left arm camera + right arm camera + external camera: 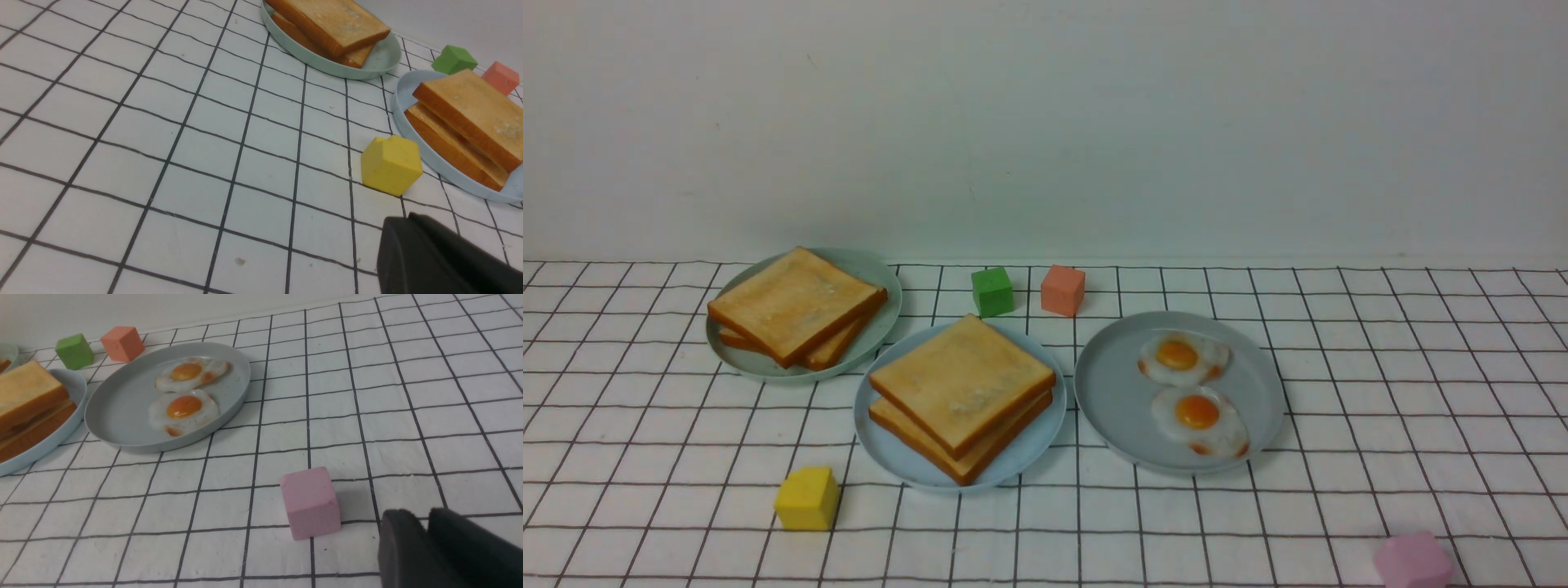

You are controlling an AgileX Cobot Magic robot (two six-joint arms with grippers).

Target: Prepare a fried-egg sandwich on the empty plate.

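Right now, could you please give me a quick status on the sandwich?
Left gripper shut, empty. Right gripper empty, jaws nearly together. Sandwich stacked on blue plate, egg not visible. Nothing in the way.

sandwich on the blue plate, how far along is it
Not far along, it seems: two toast slices sit stacked on the light blue plate, though no egg shows between them. Two fried eggs remain on the grey plate. Neither gripper holds anything. Adding egg is left.

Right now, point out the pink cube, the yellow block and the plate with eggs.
pink cube (312,502): right wrist view, front face.
yellow block (806,499): front view, front face.
grey plate (1115,392): front view, bare left floor.
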